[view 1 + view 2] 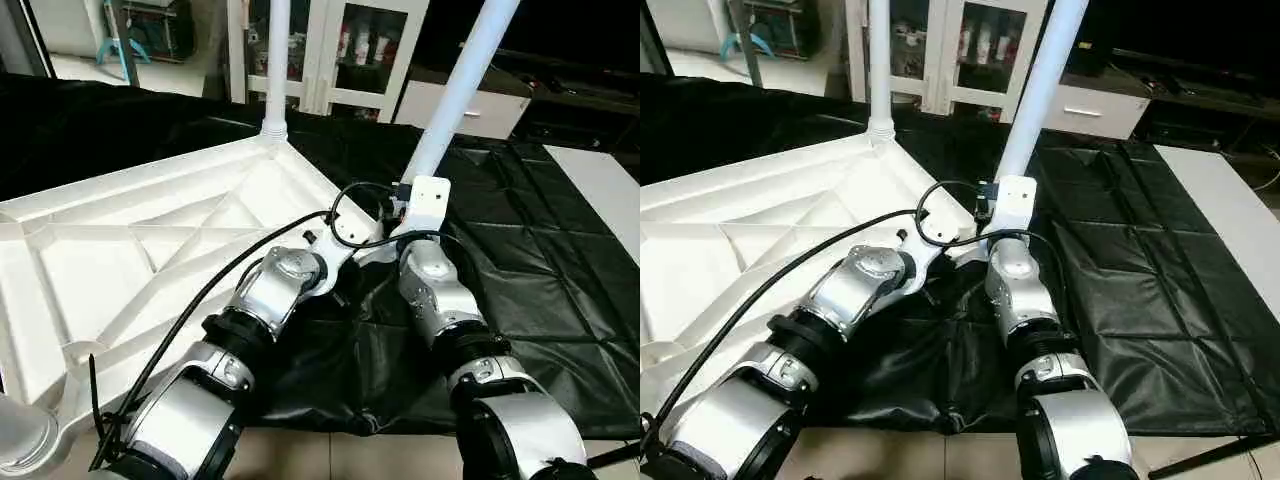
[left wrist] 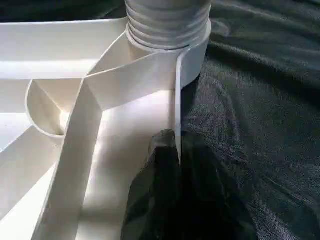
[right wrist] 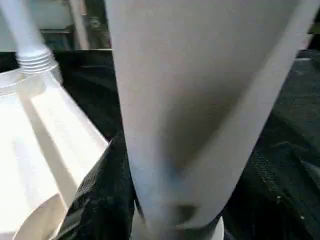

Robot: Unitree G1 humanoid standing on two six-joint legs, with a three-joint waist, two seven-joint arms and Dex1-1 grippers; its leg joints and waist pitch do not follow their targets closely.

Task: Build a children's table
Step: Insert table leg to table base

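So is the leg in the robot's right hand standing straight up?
No, the leg held by the right gripper leans clearly to one side, while the other leg, already in its corner socket, stands upright.

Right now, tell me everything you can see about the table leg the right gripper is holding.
The leg is a long, smooth white tube, plastic by its look, and its top runs out of the head views. It tilts, its upper end leaning toward the robot's right. Its lower end sits at the near corner of the upturned tabletop, over the black sheet. The right gripper grips it low. Whether its thread has engaged the socket is hidden.
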